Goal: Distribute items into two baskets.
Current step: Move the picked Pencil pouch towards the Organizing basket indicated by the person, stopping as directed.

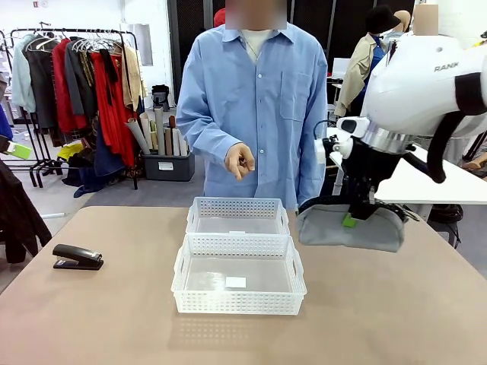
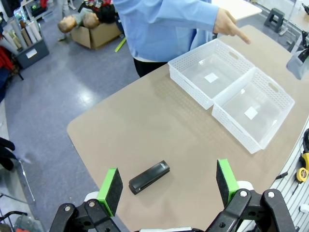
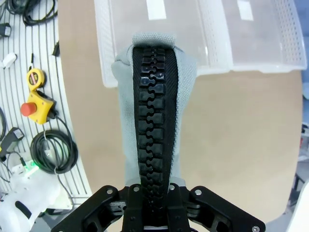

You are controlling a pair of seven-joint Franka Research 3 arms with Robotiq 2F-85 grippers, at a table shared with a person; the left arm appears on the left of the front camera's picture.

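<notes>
Right gripper [image 1: 351, 218] closed on the soft grey pouch [image 1: 327, 228] by its black zipper [image 3: 153, 106], it sags, prob. light; left gripper [image 2: 169, 187] open above the stiff stapler [image 2: 149, 177].

Clothes rack [image 1: 76, 84], grey bin [image 1: 167, 166], yellow tape measure [image 3: 35, 77]

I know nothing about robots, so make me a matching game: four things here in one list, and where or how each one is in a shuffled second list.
1. stapler
2. pouch
3. baskets
4. left gripper

A. white, side by side in the middle of the table
B. jaws open, above the stapler
C. clamped in the right gripper, jaws shut
D. black, lying alone on the robot's left side

Pairs: 1-D, 2-C, 3-A, 4-B
</notes>
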